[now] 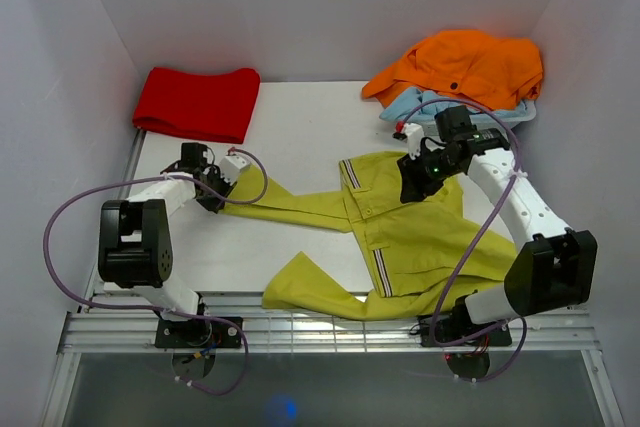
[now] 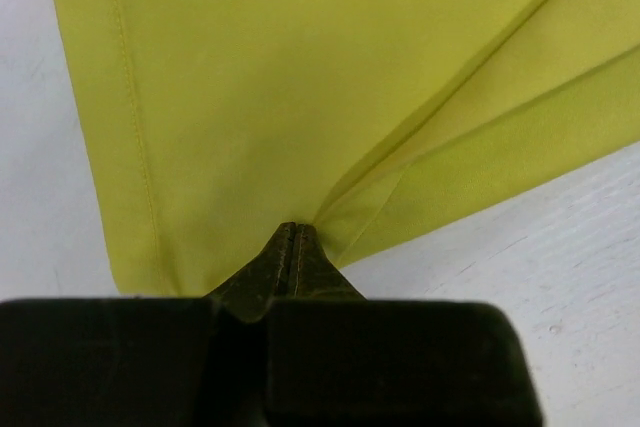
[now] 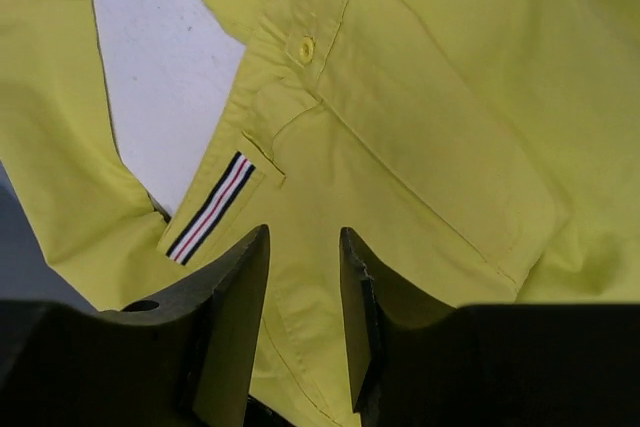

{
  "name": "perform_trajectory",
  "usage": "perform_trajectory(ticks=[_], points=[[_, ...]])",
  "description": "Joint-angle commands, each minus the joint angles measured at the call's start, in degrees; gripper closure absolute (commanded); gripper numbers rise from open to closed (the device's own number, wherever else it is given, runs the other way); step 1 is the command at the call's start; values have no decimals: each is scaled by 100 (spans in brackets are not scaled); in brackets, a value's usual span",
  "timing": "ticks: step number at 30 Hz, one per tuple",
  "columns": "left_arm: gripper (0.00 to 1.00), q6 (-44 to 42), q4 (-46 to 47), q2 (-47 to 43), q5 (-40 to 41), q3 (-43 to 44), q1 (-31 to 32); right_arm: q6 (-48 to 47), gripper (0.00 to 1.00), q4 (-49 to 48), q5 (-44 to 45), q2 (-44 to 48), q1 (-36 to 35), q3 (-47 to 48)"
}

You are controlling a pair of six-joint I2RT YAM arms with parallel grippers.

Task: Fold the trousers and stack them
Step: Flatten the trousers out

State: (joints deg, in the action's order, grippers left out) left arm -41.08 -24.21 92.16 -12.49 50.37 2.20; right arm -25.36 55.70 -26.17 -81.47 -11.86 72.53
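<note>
The yellow-green trousers (image 1: 410,242) lie spread on the white table, waist toward the right, one leg reaching left, the other bent toward the front edge. My left gripper (image 1: 218,199) is shut on the cuff end of the far leg; in the left wrist view the closed gripper (image 2: 291,229) pinches the fabric (image 2: 300,77) at its hem. My right gripper (image 1: 412,187) hovers open over the waistband; in the right wrist view the gripper (image 3: 304,242) stands apart above the trousers (image 3: 420,127), beside the striped waistband lining (image 3: 210,207).
A folded red garment (image 1: 197,102) lies at the back left. An orange garment (image 1: 465,65) lies heaped on a light blue one (image 1: 425,107) at the back right. White walls enclose the table (image 1: 300,127); a metal rail (image 1: 330,332) runs along the front.
</note>
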Motion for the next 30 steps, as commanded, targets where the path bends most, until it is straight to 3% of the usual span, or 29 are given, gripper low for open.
perform_trajectory(ticks=[1, 3, 4, 7, 11, 16, 19, 23, 26, 30], points=[[100, 476, -1164, 311, 56, -63, -570, 189, 60, -566, -144, 17, -649, -35], [100, 714, -1323, 373, -95, 156, -606, 443, 60, -1128, 427, 210, -1640, -624], [100, 837, -1463, 442, -174, 262, -615, 775, 54, -1410, 873, 176, -1984, -1114], [100, 1136, -1596, 548, -184, 447, -650, 1216, 46, -2115, 1325, 97, -2433, -1487], [100, 1304, -1640, 759, -166, 491, -677, 1954, 48, -2626, 1684, -560, -3172, -1365], [100, 1392, -1587, 786, -236, 562, -703, 2387, 46, -2933, 2545, -1800, -3402, -1215], [100, 1410, -1517, 733, -263, 535, -729, 2352, 62, -3065, 2933, -2065, -3437, -1268], [100, 1454, -1447, 812, -201, 614, -764, 2229, 67, -3074, 3171, -2258, -3499, -1268], [100, 1515, -1438, 953, -175, 728, -896, 2027, 92, -3031, 3338, -2583, -3525, -1110], [100, 1419, -1499, 1137, -61, 869, -1221, 1614, 92, -3004, 3102, -2139, -3447, -776]])
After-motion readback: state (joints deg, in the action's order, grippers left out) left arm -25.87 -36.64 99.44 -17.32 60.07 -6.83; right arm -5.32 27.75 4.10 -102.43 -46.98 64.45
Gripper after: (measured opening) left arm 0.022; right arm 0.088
